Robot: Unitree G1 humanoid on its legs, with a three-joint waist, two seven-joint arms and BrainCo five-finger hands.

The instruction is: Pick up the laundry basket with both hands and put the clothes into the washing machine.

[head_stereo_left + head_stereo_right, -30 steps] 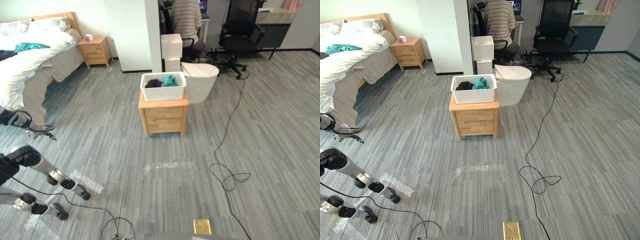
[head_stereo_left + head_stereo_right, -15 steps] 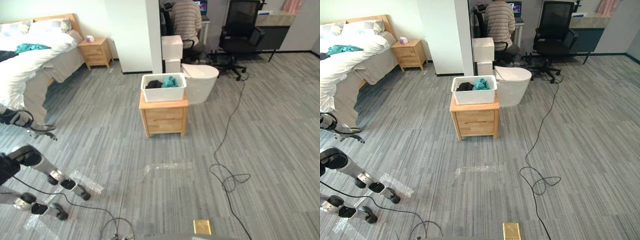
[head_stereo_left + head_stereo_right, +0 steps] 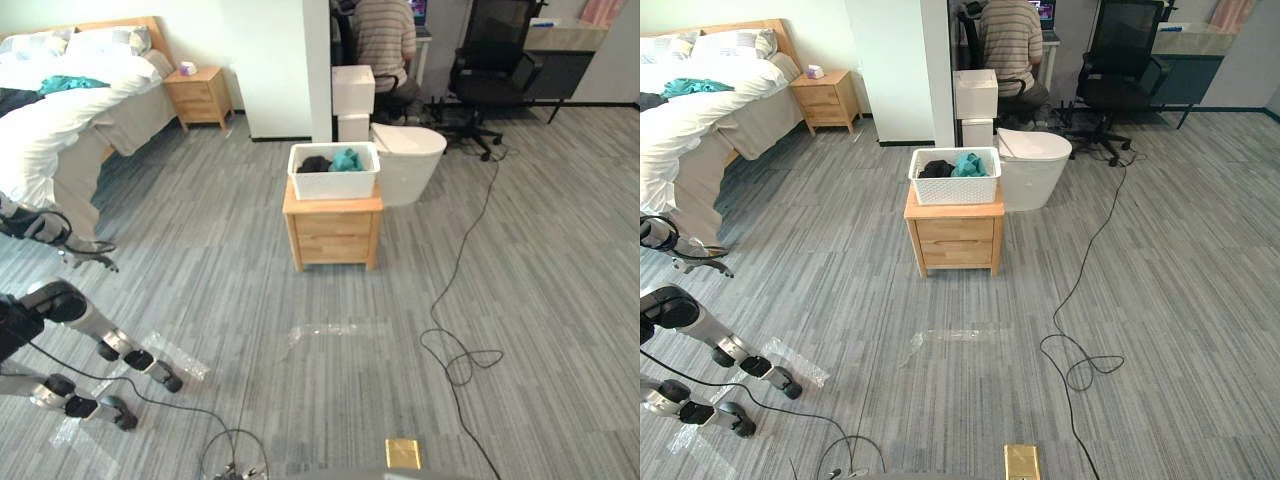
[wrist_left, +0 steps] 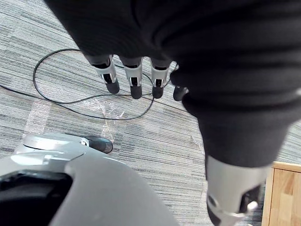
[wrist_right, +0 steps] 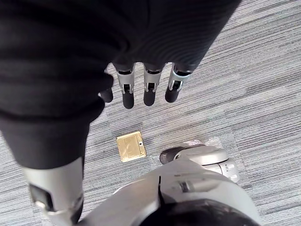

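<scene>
Left hand (image 4: 134,80) and right hand (image 5: 149,89) are held with fingers straight and loose, nothing being grasped, above the grey striped carpet floor (image 3: 230,290). The white plastic laundry basket (image 3: 333,184) is seen resting on top of a low light-wood two-drawer cabinet (image 3: 333,236), with dark and teal clothes (image 3: 344,160) piled inside it. A white rounded washing machine (image 3: 410,168) is set just beside the cabinet.

laundry basket (image 3: 333,172) on nightstand (image 3: 333,232), washing machine (image 3: 407,164) just right, bed (image 3: 60,110) far left.
</scene>
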